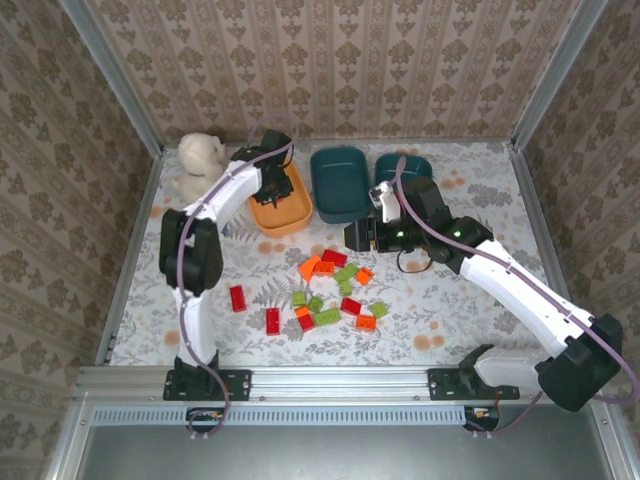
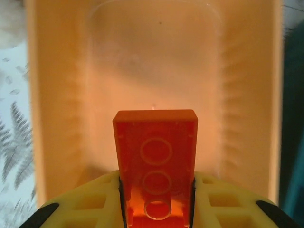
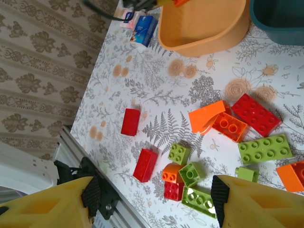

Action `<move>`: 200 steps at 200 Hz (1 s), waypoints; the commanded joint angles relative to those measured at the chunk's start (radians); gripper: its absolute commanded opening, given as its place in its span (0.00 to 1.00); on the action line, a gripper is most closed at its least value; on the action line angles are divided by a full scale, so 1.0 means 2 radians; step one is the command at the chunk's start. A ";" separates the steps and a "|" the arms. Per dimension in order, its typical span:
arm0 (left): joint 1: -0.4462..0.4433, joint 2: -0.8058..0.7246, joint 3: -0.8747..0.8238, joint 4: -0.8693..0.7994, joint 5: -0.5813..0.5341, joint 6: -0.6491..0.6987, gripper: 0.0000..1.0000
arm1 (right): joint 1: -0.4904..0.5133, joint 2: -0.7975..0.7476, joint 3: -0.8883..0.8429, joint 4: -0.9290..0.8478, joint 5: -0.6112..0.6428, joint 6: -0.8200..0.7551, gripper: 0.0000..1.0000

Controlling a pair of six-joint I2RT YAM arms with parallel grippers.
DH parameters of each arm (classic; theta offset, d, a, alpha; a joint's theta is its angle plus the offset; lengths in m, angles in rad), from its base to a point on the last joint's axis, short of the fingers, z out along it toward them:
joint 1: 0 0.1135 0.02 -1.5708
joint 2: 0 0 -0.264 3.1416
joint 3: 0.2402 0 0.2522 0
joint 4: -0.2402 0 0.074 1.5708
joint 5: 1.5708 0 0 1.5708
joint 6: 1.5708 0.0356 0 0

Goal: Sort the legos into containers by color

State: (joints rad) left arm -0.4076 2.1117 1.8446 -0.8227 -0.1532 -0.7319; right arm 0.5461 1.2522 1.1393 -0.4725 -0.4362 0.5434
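The left fingers (image 2: 97,202) are clamped on an orange brick (image 2: 156,152), one on ea. long side. The brick's hollow underside, w/ three round tubes, faces the wrist camera. It sticks out past the tips over the inside of the orange tub (image 2: 57,95). How high above the tub's floor it hangs, I can't tell. From overhead, that arm reaches across so the fingers sit right over the tub's opening.

The right fingers (image 3: 261,204) stand wide apart w/ nothing btwn them, up in the air over the loose bricks (image 1: 335,290). That scatter of red, orange and light green lies on the worktop (image 1: 450,300) on the orange tub's near side, toward the arm bases, clear of the tub.

A red brick (image 1: 238,298) and a second red brick (image 1: 272,320) lie off from the scatter, also on the tub's near side.

The first teal tub (image 1: 338,180) sits right up against the orange tub's right side. The second teal tub (image 1: 405,170) is just beyond that. A white plush toy (image 1: 200,155) is on the orange tub's left, and a small blue-and-white box (image 3: 145,29) lies just beside the tub.
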 commanded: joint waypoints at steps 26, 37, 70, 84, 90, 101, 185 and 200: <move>0.030 0.089 0.098 -0.044 0.027 0.023 0.24 | -0.001 0.031 0.036 0.004 0.015 0.021 0.66; 0.032 0.102 0.107 -0.042 0.037 0.022 0.25 | -0.001 0.035 0.036 0.003 0.019 0.021 0.66; 0.033 0.133 0.120 -0.050 0.061 0.020 0.29 | -0.001 0.042 0.037 -0.021 0.040 0.017 0.66; 0.033 0.136 0.117 -0.051 0.066 0.017 0.32 | -0.001 0.044 0.034 -0.029 0.049 0.016 0.66; 0.033 0.136 0.117 -0.052 0.067 0.015 0.33 | -0.001 0.044 0.033 -0.030 0.053 0.015 0.66; 0.033 0.135 0.115 -0.053 0.069 0.014 0.37 | 0.000 0.044 0.031 -0.048 0.059 0.013 0.66; 0.033 0.086 0.127 -0.060 0.072 0.017 0.63 | 0.001 0.029 0.025 -0.094 0.098 -0.014 0.65; 0.031 0.063 0.129 -0.056 0.072 0.014 0.65 | 0.002 0.026 0.028 -0.103 0.105 -0.020 0.65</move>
State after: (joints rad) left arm -0.3443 2.3585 2.0605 -0.9165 -0.0208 -0.7029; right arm 0.5465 1.3350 1.1831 -0.6136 -0.2749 0.5434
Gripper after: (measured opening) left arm 0.638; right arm 0.655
